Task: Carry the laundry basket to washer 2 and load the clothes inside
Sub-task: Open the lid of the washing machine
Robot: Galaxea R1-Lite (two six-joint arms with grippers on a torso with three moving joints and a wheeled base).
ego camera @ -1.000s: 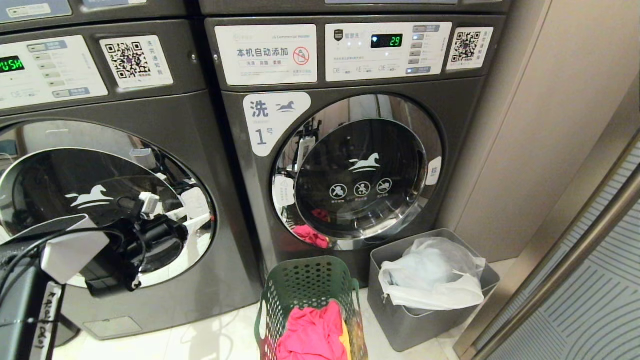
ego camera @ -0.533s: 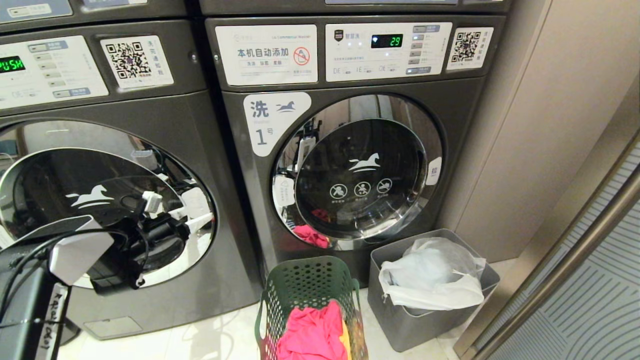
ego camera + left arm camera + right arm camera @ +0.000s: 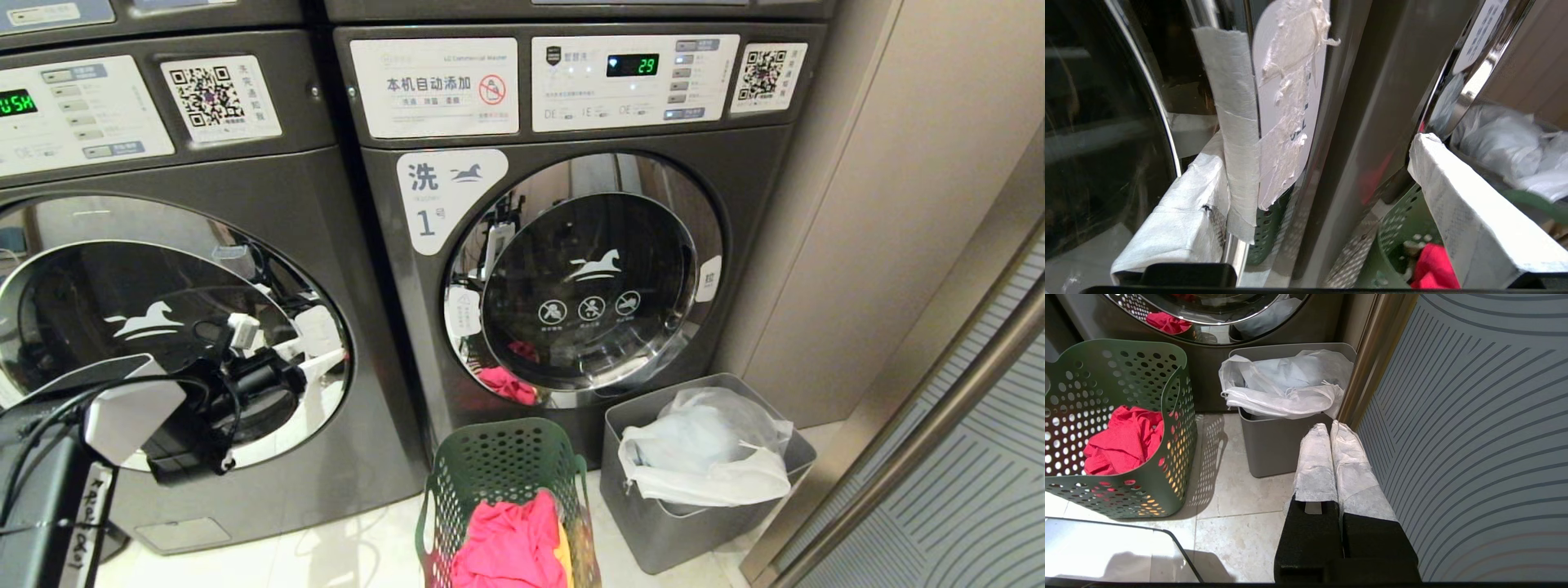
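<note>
2 dark grey front-loaders side by side, doors closed. Nearest, low at the head view's left edge: left arm, its left gripper (image 3: 1306, 204) spread wide with nothing between the taped fingers (image 3: 1474, 228), held just off the chrome door ring of the left-hand machine (image 3: 163, 327), beside a torn white label (image 3: 1290, 102) on that ring; contact not clear. Left-hand machine's number label not in view. Out of the head view, low by the striped panel (image 3: 1474, 416): right gripper (image 3: 1333, 426), fingers pressed together, holding nothing, hanging above the pale floor tiles (image 3: 1229, 506). On the floor at bottom centre of the head view: dark green laundry basket (image 3: 498, 461), upright, in front of the machine labelled 1 (image 3: 571, 269). Inside the basket: clothes (image 3: 510, 543), bright pink-red on top, a strip of yellow-orange at the edge. Just beside the basket, on its right: grey bin (image 3: 653, 523) lined with a white bag (image 3: 706, 457). Farther back, on the machine labelled 1: green display (image 3: 632, 65) reading 29.
</note>
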